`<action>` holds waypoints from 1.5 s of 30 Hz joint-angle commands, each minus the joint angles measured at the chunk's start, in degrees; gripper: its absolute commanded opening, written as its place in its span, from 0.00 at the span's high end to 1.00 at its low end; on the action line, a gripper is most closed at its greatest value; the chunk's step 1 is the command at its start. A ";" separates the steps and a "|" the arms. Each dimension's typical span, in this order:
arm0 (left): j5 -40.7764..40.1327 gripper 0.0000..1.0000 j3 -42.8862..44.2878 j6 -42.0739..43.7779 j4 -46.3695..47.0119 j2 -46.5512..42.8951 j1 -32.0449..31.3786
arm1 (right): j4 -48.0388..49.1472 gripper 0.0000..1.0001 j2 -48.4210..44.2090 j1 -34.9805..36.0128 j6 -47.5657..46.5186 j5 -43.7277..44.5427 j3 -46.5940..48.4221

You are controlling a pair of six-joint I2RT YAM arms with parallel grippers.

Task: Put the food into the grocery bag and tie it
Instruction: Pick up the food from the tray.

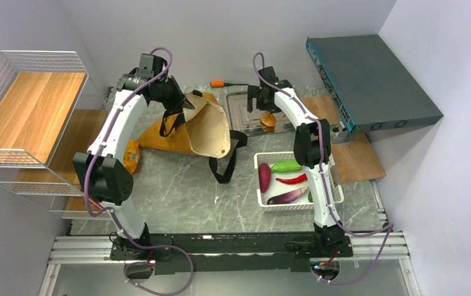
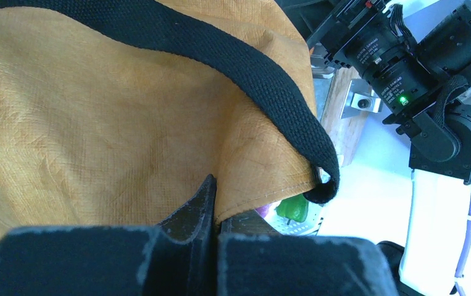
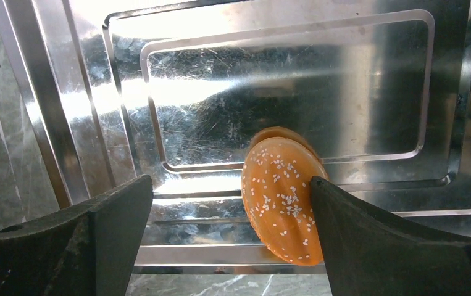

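Note:
The mustard grocery bag (image 1: 203, 126) lies on its side at the back of the table, its cream-lined mouth facing right and black straps trailing forward. My left gripper (image 1: 186, 105) is shut on the bag's upper rim; in the left wrist view the ochre fabric (image 2: 97, 123) is pinched between the left gripper's (image 2: 215, 185) fingers, just beside the strap (image 2: 270, 80). A sesame bun (image 3: 282, 206) stands on edge in the metal tray (image 3: 282, 80). Around it my right gripper (image 3: 231, 185) is open, its right finger touching the bun (image 1: 268, 120). A magenta root (image 1: 264, 177) lies in the white basket.
The white basket (image 1: 291, 207) also holds a green pepper (image 1: 286, 166), a red chili (image 1: 291, 179) and a purple eggplant (image 1: 287, 197). A yellow packet (image 1: 133, 155) lies by the left arm. A wire shelf (image 1: 29, 111) stands left, a blue-grey box (image 1: 375, 80) back right.

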 commanded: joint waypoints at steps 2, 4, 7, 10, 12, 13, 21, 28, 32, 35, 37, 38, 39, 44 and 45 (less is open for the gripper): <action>0.79 1.00 0.99 0.27 1.09 -1.44 -0.03 | -0.28 0.00 1.52 -0.73 2.51 -1.89 2.83; 0.66 1.00 0.91 0.37 1.07 -1.58 0.00 | -0.12 0.00 1.85 -0.86 2.76 -2.19 2.56; 0.44 1.00 0.37 0.55 0.96 -2.05 -0.04 | -0.31 0.00 2.55 -1.00 2.87 -2.28 2.36; 0.25 1.00 0.04 0.77 0.96 -2.36 0.06 | -1.58 0.00 3.15 -1.13 2.66 -1.36 2.77; 0.33 1.00 0.02 0.81 0.97 -2.32 0.02 | -1.43 0.00 2.60 -1.08 2.46 -0.99 1.61; 0.34 1.00 0.02 0.80 0.95 -2.31 0.10 | -1.24 0.00 2.32 -1.08 2.23 -0.94 0.71; 1.10 1.00 0.21 0.51 1.05 -1.78 0.52 | -3.94 0.00 0.57 -1.22 -1.70 4.27 -2.43; 1.30 1.00 -0.15 0.56 1.08 -1.97 0.63 | -3.45 0.00 -0.21 -2.05 -3.52 6.86 -6.59; 1.30 1.00 -0.15 0.51 1.03 -2.05 0.59 | -3.07 0.01 -0.71 -2.14 -3.47 7.32 -6.67; 1.26 1.00 -0.16 0.55 1.07 -2.13 0.59 | -3.32 0.11 -1.11 -2.22 -3.84 7.63 -6.33; 1.22 1.00 -0.07 0.51 1.07 -2.22 0.63 | -3.42 0.33 -1.70 -2.11 -4.19 7.83 -6.42; 1.09 1.00 0.00 0.54 1.10 -2.24 0.63 | -3.49 0.43 -2.07 -2.15 -4.21 8.14 -6.47; 1.08 1.00 0.00 0.51 1.03 -2.27 0.63 | -3.54 0.52 -2.48 -2.17 -4.13 8.38 -6.52; 1.13 1.00 0.24 0.25 1.21 -2.16 0.63 | -4.27 0.68 -4.65 -2.19 -3.54 7.53 -5.31; 1.20 1.00 0.28 0.16 1.32 -2.14 0.59 | -4.54 0.72 -5.11 -2.21 -3.23 7.02 -4.75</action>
